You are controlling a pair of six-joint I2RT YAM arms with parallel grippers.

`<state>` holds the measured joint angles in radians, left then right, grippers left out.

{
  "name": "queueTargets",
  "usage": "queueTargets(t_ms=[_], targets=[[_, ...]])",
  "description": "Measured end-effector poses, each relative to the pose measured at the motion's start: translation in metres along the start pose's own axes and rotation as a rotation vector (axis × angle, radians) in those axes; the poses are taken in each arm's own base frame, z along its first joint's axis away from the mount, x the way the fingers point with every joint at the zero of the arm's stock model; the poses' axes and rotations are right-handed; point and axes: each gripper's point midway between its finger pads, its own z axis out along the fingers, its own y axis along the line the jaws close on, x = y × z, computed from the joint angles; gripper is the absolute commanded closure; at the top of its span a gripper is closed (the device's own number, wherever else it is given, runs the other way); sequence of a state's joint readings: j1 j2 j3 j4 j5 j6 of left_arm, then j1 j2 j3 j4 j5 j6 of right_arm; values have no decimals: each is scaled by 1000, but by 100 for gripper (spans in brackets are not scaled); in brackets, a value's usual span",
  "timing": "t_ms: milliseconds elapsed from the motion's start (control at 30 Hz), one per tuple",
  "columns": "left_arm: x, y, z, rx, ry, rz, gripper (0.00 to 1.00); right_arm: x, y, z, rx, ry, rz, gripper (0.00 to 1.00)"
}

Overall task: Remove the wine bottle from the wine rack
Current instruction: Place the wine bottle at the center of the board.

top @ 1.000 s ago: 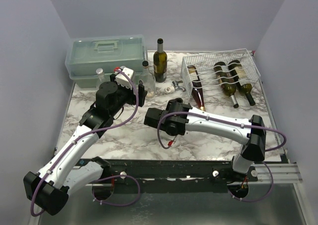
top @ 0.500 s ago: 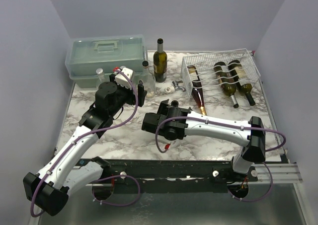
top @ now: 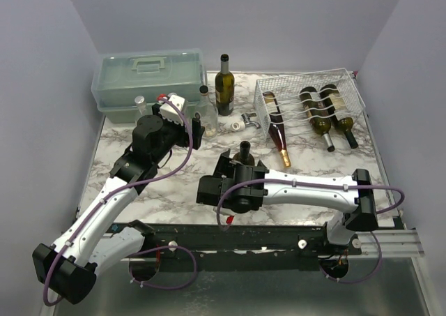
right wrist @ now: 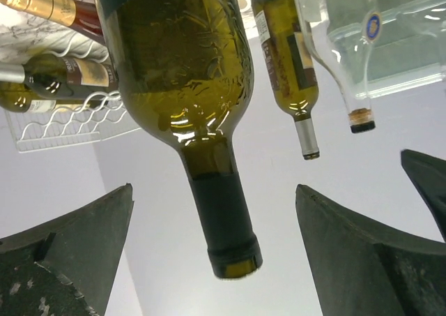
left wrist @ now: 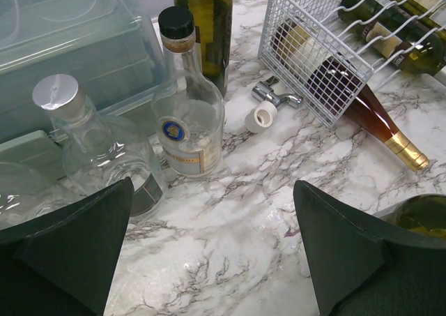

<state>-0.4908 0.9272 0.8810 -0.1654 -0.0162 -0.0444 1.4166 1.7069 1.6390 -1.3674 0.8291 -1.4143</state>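
Note:
The white wire wine rack sits at the back right with three bottles lying in it. One of them, a reddish bottle, sticks out of the front. A dark green wine bottle stands upright on the marble left of the rack. My right gripper is just in front of it, open. In the right wrist view this gripper has the bottle's neck between its spread fingers without touching it. My left gripper hangs open over bare marble, holding nothing.
A pale green toolbox stands at the back left. Two clear bottles and a dark upright bottle stand near it. A white cap and a metal tap lie by the rack's corner.
The right gripper has opened and let go of the green bottle, then drawn back toward the near edge. The bottle stays standing on the table. The left arm has not moved.

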Motion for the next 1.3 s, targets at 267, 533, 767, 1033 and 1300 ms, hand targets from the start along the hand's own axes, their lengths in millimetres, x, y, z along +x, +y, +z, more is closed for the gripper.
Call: queueTargets(t_ms=[267,533,767,1033,1300], targets=[[1,0,0,-1,2,0,1,-7,0,-34,96,-29,43,0],[2,2,0,-8,4,3,1,-12,-4,-59,169,-69,150,0],[3,7,0,-34,4,8,1,6,-3,-78,229,-111,342,0],[2,13,0,-63,3,25,1,31,-6,-102,306,-167,537,0],[2,14,0,-69,2,27,1,67,-27,-108,379,-203,787,2]])
